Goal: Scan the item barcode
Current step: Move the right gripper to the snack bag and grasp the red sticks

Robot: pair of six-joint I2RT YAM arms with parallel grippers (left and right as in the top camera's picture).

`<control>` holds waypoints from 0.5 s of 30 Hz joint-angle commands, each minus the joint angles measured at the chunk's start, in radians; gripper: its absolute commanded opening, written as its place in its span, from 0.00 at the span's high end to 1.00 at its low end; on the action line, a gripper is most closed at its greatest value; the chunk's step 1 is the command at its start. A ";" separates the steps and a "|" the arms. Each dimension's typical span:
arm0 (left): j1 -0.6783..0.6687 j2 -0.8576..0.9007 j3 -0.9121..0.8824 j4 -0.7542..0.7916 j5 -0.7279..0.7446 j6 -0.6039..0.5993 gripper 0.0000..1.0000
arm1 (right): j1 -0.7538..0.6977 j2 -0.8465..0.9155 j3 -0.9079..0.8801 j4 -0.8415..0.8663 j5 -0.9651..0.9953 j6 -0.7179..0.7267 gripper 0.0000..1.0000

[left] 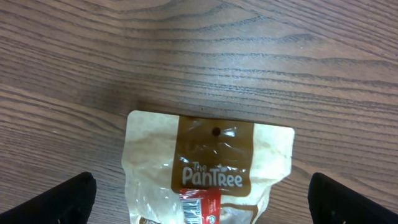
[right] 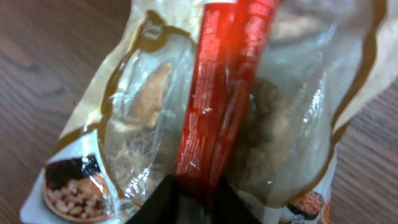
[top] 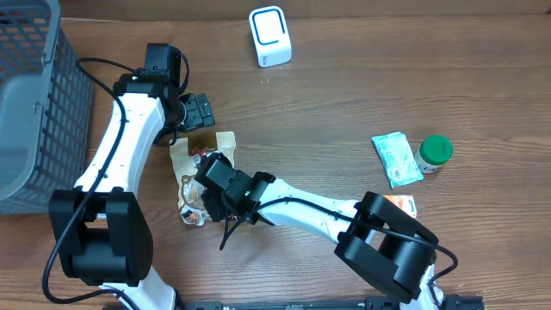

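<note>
- Overhead view. The snack pouch point(top: 220, 143) lies flat on the wooden table point(top: 344, 95), left of centre and well apart from the white scanner point(top: 269, 36) near the far edge. The right gripper point(top: 207, 191) is down on the pouch's near half. The left gripper point(top: 196, 112) hovers just beyond its far end. Judged step: picking up the item, with presentation to the scanner not yet begun.
- Left wrist view. The pouch point(left: 208, 168) fills the lower centre, header towards the camera's top. A striped patch point(left: 193, 209) on its red label may be the barcode, though it is too small to confirm. The left gripper point(left: 205, 202) is fully spread, with its fingers point(left: 59, 200) at the frame's two lower corners. They touch nothing and hold nothing.
- Right wrist view. The pouch point(right: 143, 106) is pressed close to the lens, its red band point(right: 217, 93) running down to the right gripper point(right: 186, 202). The dark jaws are drawn nearly together against that band. Whether film is actually pinched between them cannot be told.
- Judged next move: secure the grip, lift the pouch clear of the table, then turn its coded face towards the scanner window. Thin, slippery film calls for a firm pinch.
</note>
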 commanded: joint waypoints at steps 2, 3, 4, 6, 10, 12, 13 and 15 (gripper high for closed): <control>-0.002 -0.011 0.011 0.002 -0.006 0.019 0.01 | -0.003 0.030 0.004 -0.008 -0.010 0.004 0.96; -0.002 -0.011 0.011 0.002 -0.006 0.019 0.00 | -0.004 0.028 0.005 -0.007 -0.018 0.004 0.96; -0.002 -0.011 0.011 0.002 -0.006 0.019 0.00 | -0.005 0.021 0.006 -0.008 -0.026 0.004 0.96; -0.002 -0.011 0.011 0.002 -0.006 0.019 0.01 | -0.009 0.003 0.007 -0.012 -0.042 0.004 0.96; -0.002 -0.011 0.011 0.001 -0.006 0.019 0.00 | -0.025 -0.075 0.007 -0.051 -0.043 0.003 0.96; -0.002 -0.011 0.011 0.001 -0.006 0.019 0.00 | -0.038 -0.126 0.007 -0.082 -0.042 -0.002 0.96; -0.002 -0.011 0.011 0.002 -0.006 0.019 0.00 | -0.047 -0.153 0.007 -0.102 -0.042 -0.005 0.96; -0.002 -0.011 0.011 0.002 -0.006 0.019 0.00 | -0.067 -0.212 0.007 -0.151 -0.043 -0.027 0.96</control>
